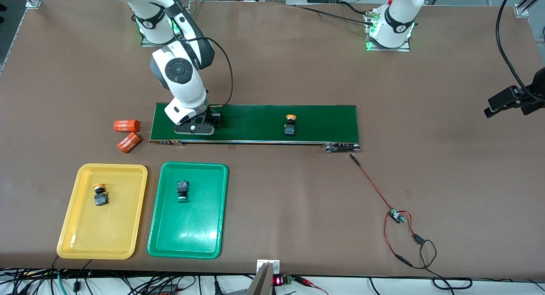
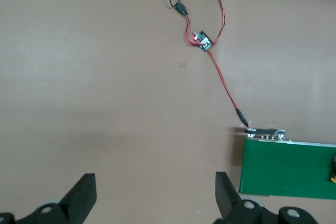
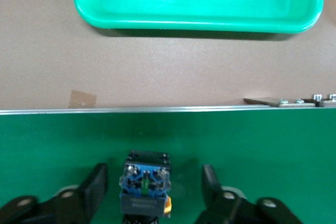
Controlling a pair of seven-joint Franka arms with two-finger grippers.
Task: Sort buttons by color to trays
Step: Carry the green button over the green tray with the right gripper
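Observation:
My right gripper (image 3: 154,177) is down on the belt at the right arm's end, open, its fingers on either side of a button (image 3: 145,179) with a gap on both sides. That button lies with its dark blue body up, and a sliver of orange cap shows. In the front view the right gripper (image 1: 200,127) hides it. A yellow-capped button (image 1: 291,124) stands mid-belt. Another yellow-capped button (image 1: 100,195) lies in the yellow tray (image 1: 102,252). A green-capped button (image 1: 182,190) lies in the green tray (image 1: 187,244). My left gripper (image 2: 155,182) waits open, high over bare table off the belt's end.
The dark green conveyor belt (image 1: 255,124) runs across the table's middle. Two orange cylinders (image 1: 127,125) lie beside its right-arm end. A red wire with a small board (image 1: 396,215) trails from the belt's other end toward the front camera.

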